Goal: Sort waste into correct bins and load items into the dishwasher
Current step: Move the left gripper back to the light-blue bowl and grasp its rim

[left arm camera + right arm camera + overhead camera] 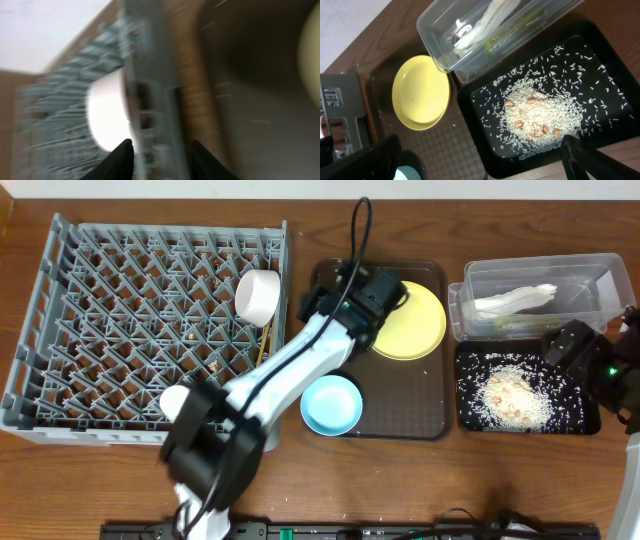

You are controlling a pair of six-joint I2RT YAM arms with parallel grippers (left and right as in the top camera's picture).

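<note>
The grey dish rack [120, 320] holds a white bowl [258, 295] on its side and the wooden chopsticks [265, 340] near its right wall. My left gripper [312, 305] is open and empty over the gap between the rack and the brown tray; the blurred left wrist view [161, 145] shows the white bowl [107, 112] ahead. The yellow plate [410, 320] and the blue bowl [331, 403] sit on the brown tray. The clear tub [590, 280] holds the napkin [515, 300] and the wrapper [492, 45]. My right gripper [568, 352] is open above the black tray [470, 415] of rice [540, 112].
The large dark brown serving tray [400, 400] lies between the rack and the bins. My left arm crosses its left edge from the base at the front. In the right wrist view [479, 150] the yellow plate [420, 92] and clear tub [435, 25] show.
</note>
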